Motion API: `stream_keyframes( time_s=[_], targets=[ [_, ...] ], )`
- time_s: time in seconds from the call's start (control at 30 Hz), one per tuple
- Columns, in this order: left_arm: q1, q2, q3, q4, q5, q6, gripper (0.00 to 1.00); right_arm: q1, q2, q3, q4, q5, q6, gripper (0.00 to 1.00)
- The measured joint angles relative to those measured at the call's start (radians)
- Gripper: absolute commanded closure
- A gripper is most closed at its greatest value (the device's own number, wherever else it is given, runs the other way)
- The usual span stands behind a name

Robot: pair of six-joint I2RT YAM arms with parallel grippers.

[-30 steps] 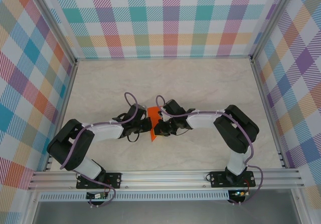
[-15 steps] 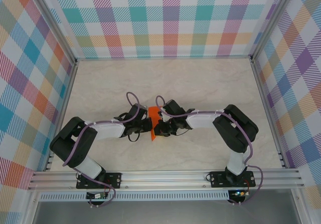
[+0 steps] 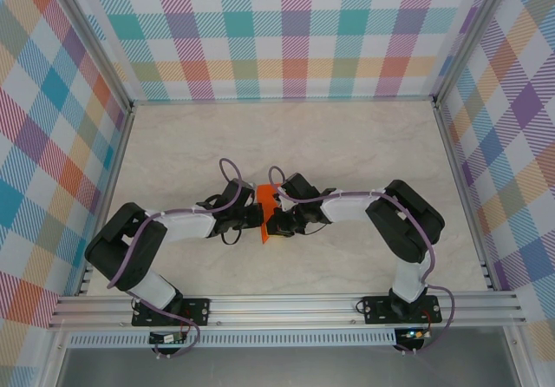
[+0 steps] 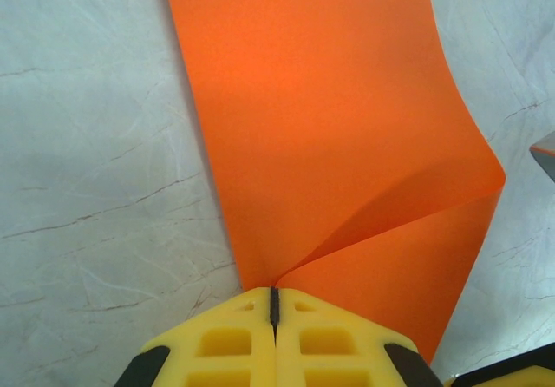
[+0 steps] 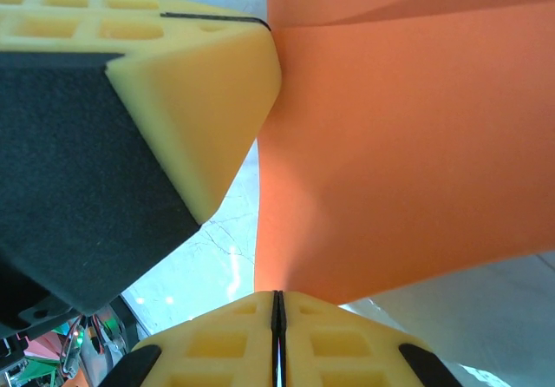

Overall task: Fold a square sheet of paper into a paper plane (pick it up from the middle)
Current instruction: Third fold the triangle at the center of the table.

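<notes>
The square sheet of paper (image 3: 264, 199), bright orange and folded over into a narrow strip, stands between both grippers at the middle of the table. My left gripper (image 3: 253, 220) is shut on its near edge; in the left wrist view the yellow jaws (image 4: 274, 293) pinch the paper (image 4: 329, 127) where a curved fold begins. From the other side, my right gripper (image 3: 271, 222) is also shut on the sheet. In the right wrist view its jaws (image 5: 277, 297) clamp the paper (image 5: 390, 161), and the left gripper's yellow finger (image 5: 195, 83) sits close at the upper left.
The marbled tabletop (image 3: 364, 144) spreads out beyond and beside the arms. Plaid walls with metal posts (image 3: 451, 135) enclose it on three sides. An aluminium rail (image 3: 286, 307) carrying both arm bases runs along the near edge.
The left arm's elbow has shifted slightly to the right. Both grippers stay shut on the paper, nearly in place.
</notes>
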Motion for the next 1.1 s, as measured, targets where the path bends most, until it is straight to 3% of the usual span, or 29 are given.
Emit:
stream_keyframes(
  time_s=[1.1],
  targets=[
    [0.0, 0.035, 0.024, 0.0, -0.006, 0.027, 1.0, 0.0, 0.016, 0.001, 0.003, -0.001, 0.001, 0.9]
  ],
)
